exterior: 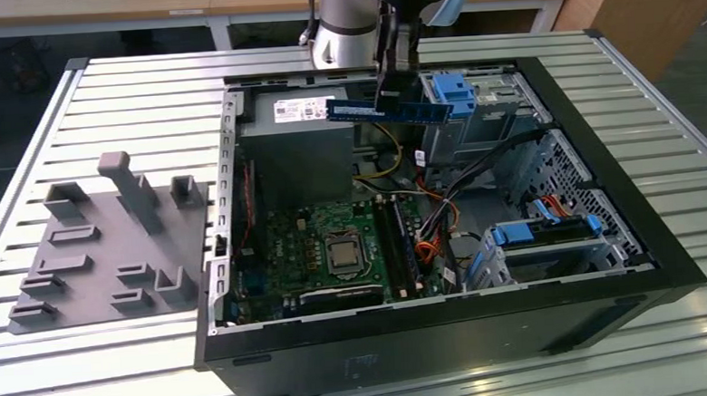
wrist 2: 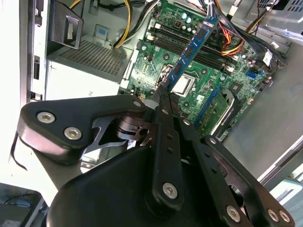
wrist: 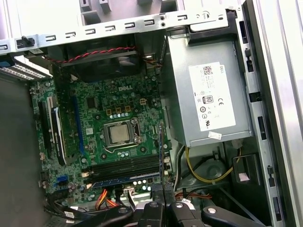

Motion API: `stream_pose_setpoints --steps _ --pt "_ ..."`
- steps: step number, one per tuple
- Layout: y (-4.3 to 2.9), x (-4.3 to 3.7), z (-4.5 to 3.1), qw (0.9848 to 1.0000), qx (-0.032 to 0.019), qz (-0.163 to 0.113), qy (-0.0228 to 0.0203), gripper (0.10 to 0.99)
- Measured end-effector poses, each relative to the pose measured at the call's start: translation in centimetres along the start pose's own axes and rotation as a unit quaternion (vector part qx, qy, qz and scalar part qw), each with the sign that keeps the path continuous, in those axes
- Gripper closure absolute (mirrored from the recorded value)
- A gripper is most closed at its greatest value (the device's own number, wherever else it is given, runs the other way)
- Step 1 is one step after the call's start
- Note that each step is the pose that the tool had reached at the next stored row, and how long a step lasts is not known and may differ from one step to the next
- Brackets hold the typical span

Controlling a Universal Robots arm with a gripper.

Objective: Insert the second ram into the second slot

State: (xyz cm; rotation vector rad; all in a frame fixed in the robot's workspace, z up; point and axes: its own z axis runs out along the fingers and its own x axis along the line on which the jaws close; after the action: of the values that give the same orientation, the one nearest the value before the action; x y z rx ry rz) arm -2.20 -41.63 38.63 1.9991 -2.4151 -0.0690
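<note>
My gripper (exterior: 393, 94) hangs over the open computer case (exterior: 647, 264), shut on the second ram (exterior: 389, 111), a long blue stick held level, well above the motherboard (exterior: 320, 245). In the second wrist view the second ram (wrist 2: 191, 49) runs out from the gripper (wrist 2: 163, 94) over the board. It shows edge-on as a thin blue line (wrist: 161, 151) in the first wrist view, above the gripper (wrist: 163, 201). The dark memory slots (wrist: 125, 165) lie beside the processor socket (wrist: 118, 134); a blue stick (wrist: 124, 179) sits in the slot next to them. Which one is the second slot I cannot tell.
A grey power supply (wrist: 208, 94) fills the case's corner close to the ram. Yellow, orange and black cables (wrist: 201, 175) run near the slots. Blue drive cages (exterior: 455, 88) (exterior: 550, 233) stand on the exterior view's right. A grey fixture block (exterior: 108, 238) lies on the slatted table at the exterior view's left.
</note>
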Motion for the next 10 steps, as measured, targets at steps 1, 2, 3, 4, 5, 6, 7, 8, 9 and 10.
stream_pose_setpoints --steps 1,2,3,4,5,6,7,8,9,10 --pt "0.0 0.0 0.0 1.0 0.0 0.001 -0.0001 0.969" --pt "0.0 0.0 0.0 1.0 0.0 0.002 -0.0001 0.969" --pt "0.0 0.0 0.0 1.0 0.0 0.003 -0.0001 0.969" --pt "0.0 0.0 0.0 1.0 0.0001 0.004 -0.0001 0.969" --pt "0.0 0.0 0.0 1.0 0.0001 0.004 -0.0002 0.969" --pt "0.0 0.0 0.0 1.0 0.0001 0.005 -0.0002 0.969" --pt "0.0 0.0 0.0 1.0 0.0001 0.006 -0.0002 0.969" --pt "0.0 0.0 0.0 1.0 0.0002 0.007 -0.0002 0.969" --pt "0.0 0.0 0.0 1.0 0.0002 0.008 -0.0003 0.969" --pt "0.0 0.0 0.0 1.0 0.0002 0.009 -0.0003 0.969"
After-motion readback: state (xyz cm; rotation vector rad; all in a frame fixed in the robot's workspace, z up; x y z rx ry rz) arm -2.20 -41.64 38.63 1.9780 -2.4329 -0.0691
